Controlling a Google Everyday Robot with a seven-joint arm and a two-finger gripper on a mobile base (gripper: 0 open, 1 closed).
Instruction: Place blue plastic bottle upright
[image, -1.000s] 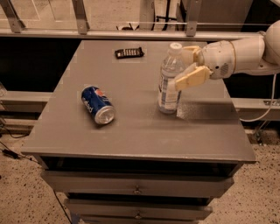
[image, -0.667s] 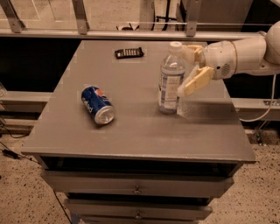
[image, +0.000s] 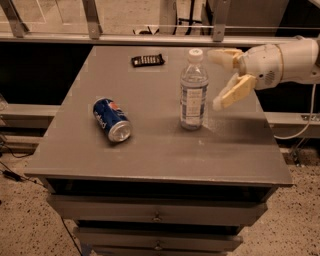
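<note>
The blue plastic bottle is clear with a white cap and a white label printed in blue. It stands upright on the grey table, right of centre. My gripper is just to the right of the bottle, a little apart from it, at about label-to-cap height. Its two tan fingers are spread open and hold nothing. The white arm reaches in from the right edge.
A dark-blue Pepsi can lies on its side at the table's left middle. A small black device lies near the far edge. A metal railing runs behind the table. Drawers sit under the tabletop.
My gripper was around the bottle a second ago; its fingers have stayed open and it has drawn back to the right. The bottle stays standing on its own.
</note>
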